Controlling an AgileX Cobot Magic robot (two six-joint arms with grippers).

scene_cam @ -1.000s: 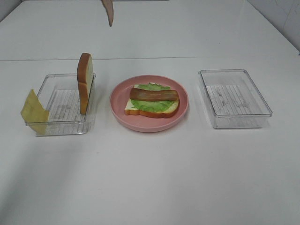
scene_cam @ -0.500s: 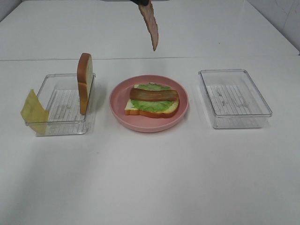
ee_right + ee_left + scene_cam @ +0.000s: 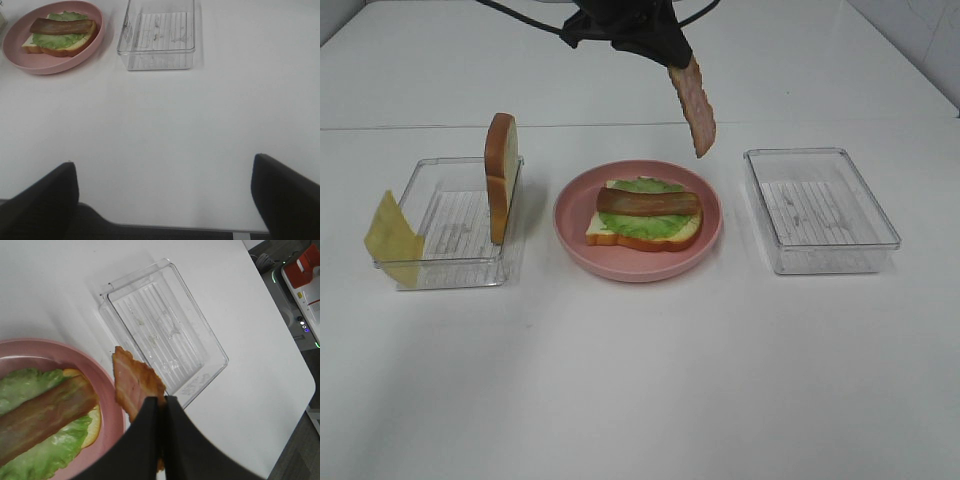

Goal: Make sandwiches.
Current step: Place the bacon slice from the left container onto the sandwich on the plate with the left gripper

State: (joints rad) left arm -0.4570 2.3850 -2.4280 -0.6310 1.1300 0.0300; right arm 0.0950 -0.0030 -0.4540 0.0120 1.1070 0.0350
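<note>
On the pink plate (image 3: 638, 272) a bread slice (image 3: 600, 232) lies flat with a lettuce leaf (image 3: 655, 226) and one bacon strip (image 3: 648, 203) on top. My left gripper (image 3: 675, 58) is shut on a second bacon strip (image 3: 698, 115), which hangs above the plate's far right edge; the left wrist view shows my left gripper (image 3: 162, 401) pinching this strip (image 3: 131, 382). The other bread slice (image 3: 500, 175) stands on edge in the left tray (image 3: 445, 275). The cheese square (image 3: 392, 236) leans on that tray's left outer wall. My right gripper (image 3: 165, 200) is open and empty, high over bare table.
A clear plastic tray (image 3: 820, 210) with nothing in it stands right of the plate; it also shows in the left wrist view (image 3: 165, 340) and the right wrist view (image 3: 157, 35). The white table runs wide in front of the plate and trays.
My left gripper has come down and to the right with the hanging bacon strip, from the top edge of the view to above the plate's right side. Nothing else has moved.
</note>
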